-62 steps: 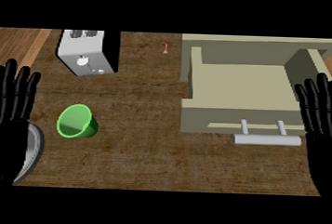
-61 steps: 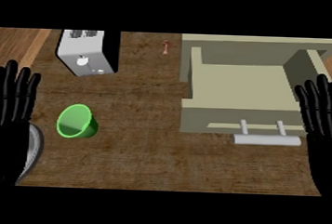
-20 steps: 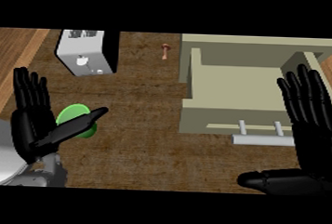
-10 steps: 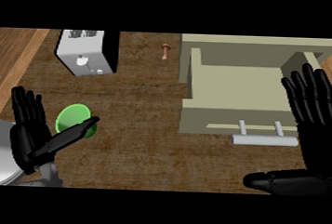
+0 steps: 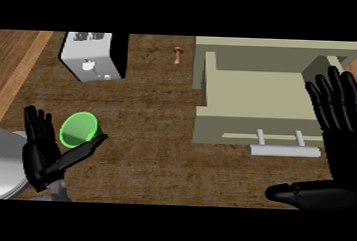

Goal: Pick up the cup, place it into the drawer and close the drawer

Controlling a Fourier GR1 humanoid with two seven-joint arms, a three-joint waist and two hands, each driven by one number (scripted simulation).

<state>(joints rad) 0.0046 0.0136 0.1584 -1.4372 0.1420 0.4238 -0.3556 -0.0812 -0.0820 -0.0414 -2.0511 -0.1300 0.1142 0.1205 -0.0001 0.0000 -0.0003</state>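
Head view: the green cup (image 5: 80, 129) stands upright on the table (image 5: 158, 162), left of the open drawer (image 5: 259, 103), well apart from it. The left hand (image 5: 51, 150) has dropped lower and nearer the cup than half a second ago; its fingers are straight and spread, thumb stretched under the cup's rim, holding nothing. The right hand (image 5: 336, 143) stays open at the right edge beside the drawer's handle (image 5: 284, 151), fingers up. A toaster (image 5: 93, 56) stands at the back left. Judging by this, the grasp is about to begin: the fingers must still curl round the cup before any lift.
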